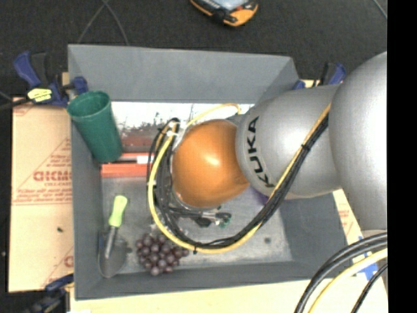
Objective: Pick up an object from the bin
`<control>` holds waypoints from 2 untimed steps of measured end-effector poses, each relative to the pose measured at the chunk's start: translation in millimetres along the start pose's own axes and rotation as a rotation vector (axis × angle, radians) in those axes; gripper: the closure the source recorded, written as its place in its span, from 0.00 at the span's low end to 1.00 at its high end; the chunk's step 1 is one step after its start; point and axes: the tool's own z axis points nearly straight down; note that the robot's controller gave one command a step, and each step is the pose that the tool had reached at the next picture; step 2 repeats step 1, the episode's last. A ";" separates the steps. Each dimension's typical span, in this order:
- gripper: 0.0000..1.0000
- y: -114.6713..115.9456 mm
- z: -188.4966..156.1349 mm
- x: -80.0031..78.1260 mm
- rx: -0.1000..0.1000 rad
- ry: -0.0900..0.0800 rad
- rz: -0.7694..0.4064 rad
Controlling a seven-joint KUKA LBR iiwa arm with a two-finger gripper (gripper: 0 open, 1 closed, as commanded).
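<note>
While my arm (pixel 306 142) reaches in from the right across the grey metal bin (pixel 195 77), my orange cover (pixel 207 163) hangs over the middle of the bin floor. Yellow and black cables (pixel 155 175) loop round its left and lower sides. Under the cover's lower edge, the dark parts of my gripper (pixel 207 219) sit over a bare patch of floor. I cannot tell whether it is apart or together, because the cover lies across it.

The nearest thing is a bunch of dark purple grapes (pixel 158 252), down and to the left of my gripper. It lies near the front wall, just beside the cable loop. Left of the grapes lies a small scoop (pixel 112 240), its yellow-green handle pointing toward the back and its grey blade toward the front left corner. Behind the scoop a flat red-orange box (pixel 125 170) lies on the floor, its right end running under my cables. A green cup (pixel 98 126) leans tilted in the back left corner, mouth up against the left wall and base just beside the box.
</note>
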 end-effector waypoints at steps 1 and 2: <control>1.00 -0.8 -47.2 -1.0 0.001 0.000 0.000; 1.00 -0.8 -47.2 -1.0 0.001 0.000 0.000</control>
